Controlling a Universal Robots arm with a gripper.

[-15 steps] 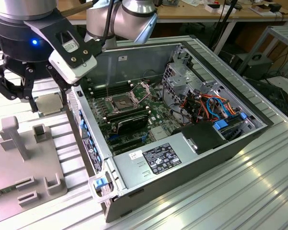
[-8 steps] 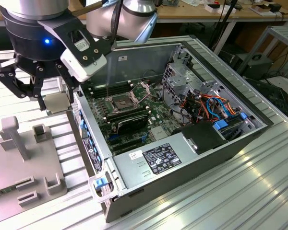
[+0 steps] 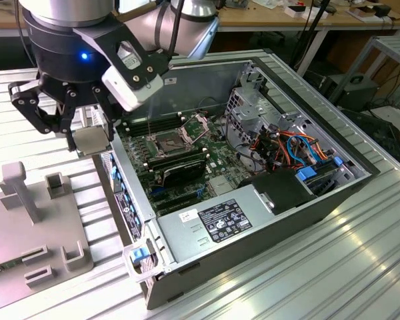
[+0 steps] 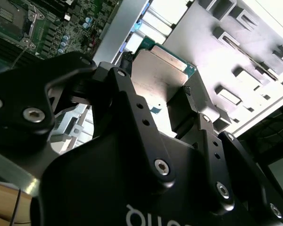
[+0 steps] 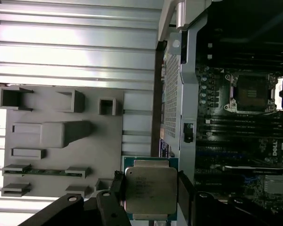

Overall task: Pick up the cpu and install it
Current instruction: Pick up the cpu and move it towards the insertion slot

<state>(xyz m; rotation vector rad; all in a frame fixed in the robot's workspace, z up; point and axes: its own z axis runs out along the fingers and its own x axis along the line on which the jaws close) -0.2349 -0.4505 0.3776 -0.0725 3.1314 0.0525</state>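
Observation:
My gripper (image 3: 88, 139) is shut on the cpu (image 3: 91, 143), a flat square chip with a silver lid and green edge. It hangs in the air just outside the open computer case's wall (image 3: 129, 193), on the exterior view's left. In the first wrist view the cpu (image 5: 150, 190) sits between two black fingers (image 5: 116, 184), lid facing the camera. The second wrist view shows the cpu (image 4: 161, 75) held edge to edge. The motherboard's socket (image 3: 171, 141) lies open inside the case, with its metal frame lifted, and is also in the first wrist view (image 5: 253, 90).
A grey fixture plate (image 3: 33, 220) with upright holders lies on the slatted table beside the case. Inside the case are a labelled power supply (image 3: 220, 220), bundled orange and blue cables (image 3: 287, 143) and memory slots (image 3: 177, 167) near the socket.

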